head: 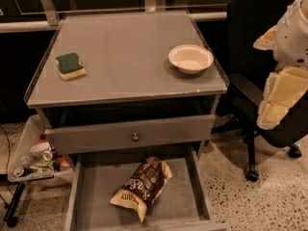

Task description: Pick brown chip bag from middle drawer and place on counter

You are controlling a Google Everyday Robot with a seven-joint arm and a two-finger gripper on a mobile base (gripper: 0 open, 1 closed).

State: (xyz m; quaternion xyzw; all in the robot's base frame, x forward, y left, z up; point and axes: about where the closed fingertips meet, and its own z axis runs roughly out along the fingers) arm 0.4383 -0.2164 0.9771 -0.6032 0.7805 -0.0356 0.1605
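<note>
While the broad matte grey counter point(125, 52) with thin raised rims fills the upper half of the view, we find on it a green-and-yellow sponge point(70, 65) near the left rim and a shallow white bowl point(190, 58) near the right rim, well apart; beneath the counter sits a grey drawer front point(96, 137) with a small round knob point(135, 137), and below that the wide shallow grey middle drawer point(98, 186) stands pulled out towards us; the floor point(260, 201) is pale speckled stone, with a black wheeled office chair point(250, 32) to the right and a clear plastic bin point(30, 129) of cans and clutter to the left; the crinkled dark-brown chip bag point(143, 186), with pale yellow ends and large white lettering, lies slanted on the drawer's floor, apart from both side walls; the white and cream gripper point(281, 97) hangs at the right edge, in front of the chair, beside the counter and well away from the bag; it is fully open.
</note>
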